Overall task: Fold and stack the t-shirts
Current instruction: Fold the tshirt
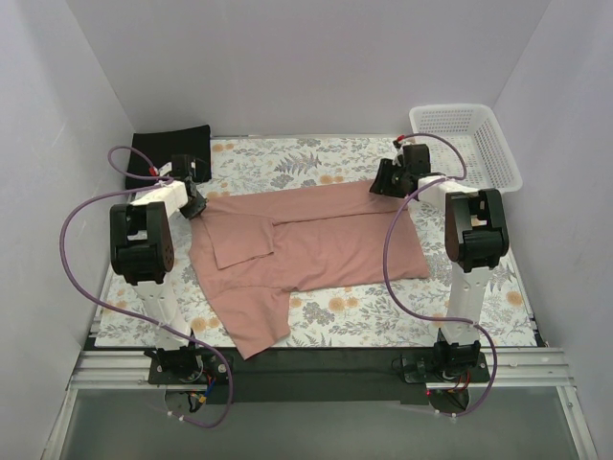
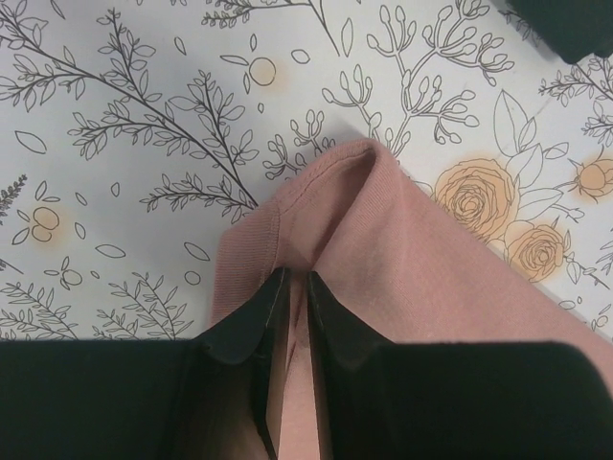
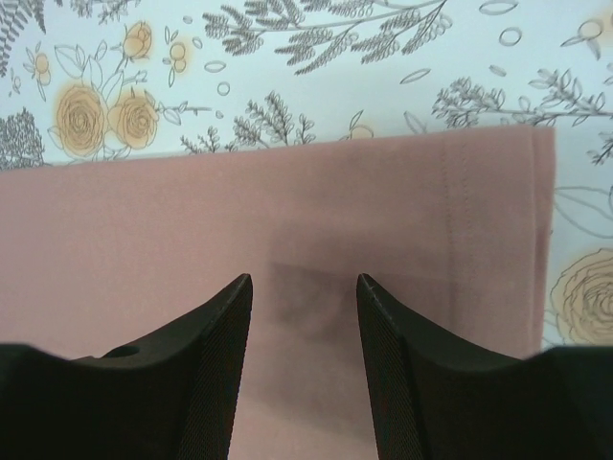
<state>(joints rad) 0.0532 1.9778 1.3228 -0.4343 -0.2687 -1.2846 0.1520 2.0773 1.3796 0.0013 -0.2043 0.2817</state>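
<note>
At far-left corner, L pincer [image 2: 295,277] almost nips pink tee [image 1: 326,244]; R pincer [image 3: 305,280] spread.

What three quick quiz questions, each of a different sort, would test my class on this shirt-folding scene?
1. True or false: the left tool is almost shut on a fold of the dusty pink cloth t-shirt.
2. Multiple choice: where does the white plastic lattice basket stand in the top view? A: at the far right. B: at the near left. C: on the t-shirt.
3. Fill in the gap: the right tool hangs above the t-shirt's far edge with its jaws ____.
Key: 1 true; 2 A; 3 open.
</note>
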